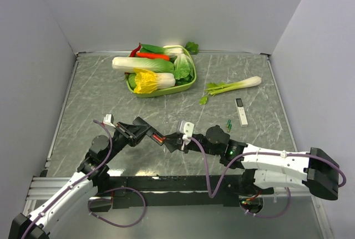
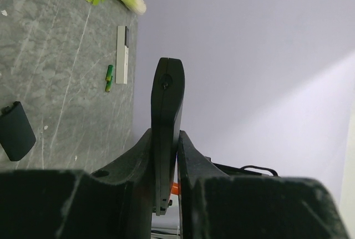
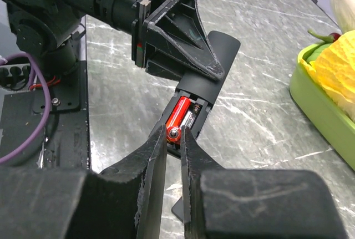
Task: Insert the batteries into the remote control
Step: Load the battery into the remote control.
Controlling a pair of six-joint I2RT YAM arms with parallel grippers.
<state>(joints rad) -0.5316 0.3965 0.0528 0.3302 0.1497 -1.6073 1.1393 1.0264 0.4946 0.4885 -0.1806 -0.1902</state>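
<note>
the left gripper point(image 2: 165, 139) is clamped on the remote control point(image 2: 166, 100), holding it off the desk point(image 1: 111, 100). the right gripper point(image 3: 175, 135) pinches a red battery point(image 3: 178, 118) at the slot. next, i'd say, press it flat, then fetch the green batteries point(image 1: 228, 123).

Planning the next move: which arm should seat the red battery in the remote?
Right. The right gripper pinches the red battery at the slot of the remote; the left gripper is busy clamping it.
</note>
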